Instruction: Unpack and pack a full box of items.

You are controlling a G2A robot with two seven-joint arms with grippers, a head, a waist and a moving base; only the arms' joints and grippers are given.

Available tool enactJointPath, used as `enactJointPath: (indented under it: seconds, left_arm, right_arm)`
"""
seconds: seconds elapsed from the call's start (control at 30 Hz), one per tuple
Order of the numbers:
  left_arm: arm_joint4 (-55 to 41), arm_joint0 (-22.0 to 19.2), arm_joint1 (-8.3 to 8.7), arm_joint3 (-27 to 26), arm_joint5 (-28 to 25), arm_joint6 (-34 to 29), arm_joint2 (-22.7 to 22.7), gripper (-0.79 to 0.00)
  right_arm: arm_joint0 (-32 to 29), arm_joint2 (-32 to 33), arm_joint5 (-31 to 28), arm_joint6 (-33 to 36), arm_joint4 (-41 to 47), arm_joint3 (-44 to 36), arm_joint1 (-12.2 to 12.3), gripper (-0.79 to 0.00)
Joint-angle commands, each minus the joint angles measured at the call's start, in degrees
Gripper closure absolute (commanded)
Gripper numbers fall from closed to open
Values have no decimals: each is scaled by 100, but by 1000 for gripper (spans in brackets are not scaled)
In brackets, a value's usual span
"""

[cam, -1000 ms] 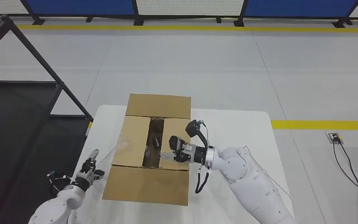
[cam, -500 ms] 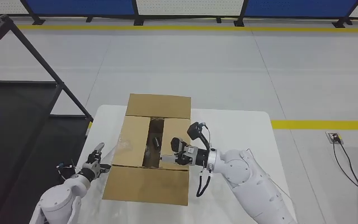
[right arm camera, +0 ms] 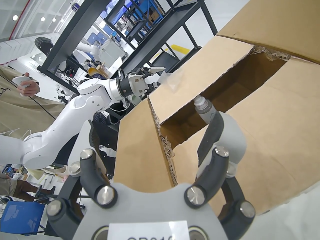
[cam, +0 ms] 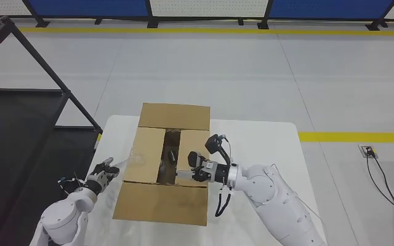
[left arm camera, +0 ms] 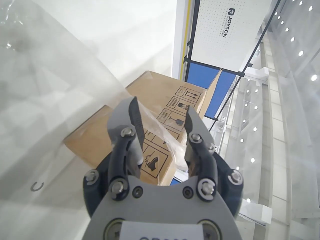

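Cardboard box [cam: 161, 203] sits at the centre of your top view on the white table [cam: 265, 141]. Its flaps are partly folded, leaving a dark gap down the middle.

Your right gripper [cam: 186, 174] is at the lower right edge of that gap, over the right-hand flap. In the right wrist view its jaws stand wide apart. One finger [right arm camera: 217, 131] lies over the flap's top face, and the other is in plain view at the left, clear of the cardboard. A white bottle [right arm camera: 203, 107] shows inside the box, just beyond the tip of the finger over the flap.

Your left gripper [cam: 106, 169] is at the lower left of the top view, just beside the box's left wall. Its jaws are partly open. A strip of clear plastic film [left arm camera: 160, 128] runs loosely between them and on toward the side of the box.
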Motion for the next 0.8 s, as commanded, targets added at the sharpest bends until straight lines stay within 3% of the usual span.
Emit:
enactJointPath:
  seconds: [0.0, 0.03, 0.07, 0.43, 0.77]
  left_arm:
    - [20, 45, 8, -52, -40, 23, -48, -95]
    - [9, 89, 10, -112, -108, 36, -87, -22]
    - [-8, 152, 14, -166, -182, 16, -126, 0]
    - [91, 579, 40, -425, -571, 73, -347, 0]
    - [-41, 435, -45, -507, -1064, 1051, -230, 0]
  right_arm:
    - [11, -7, 6, -2, 3, 14, 0, -785]
    - [19, -13, 10, 0, 11, 24, 0, -785]
    - [28, -19, 11, -1, 15, 34, -1, -785]
    - [165, -80, -63, 8, 114, 269, -15, -785]
    - [227, -132, -84, 11, 174, 388, -24, -785]
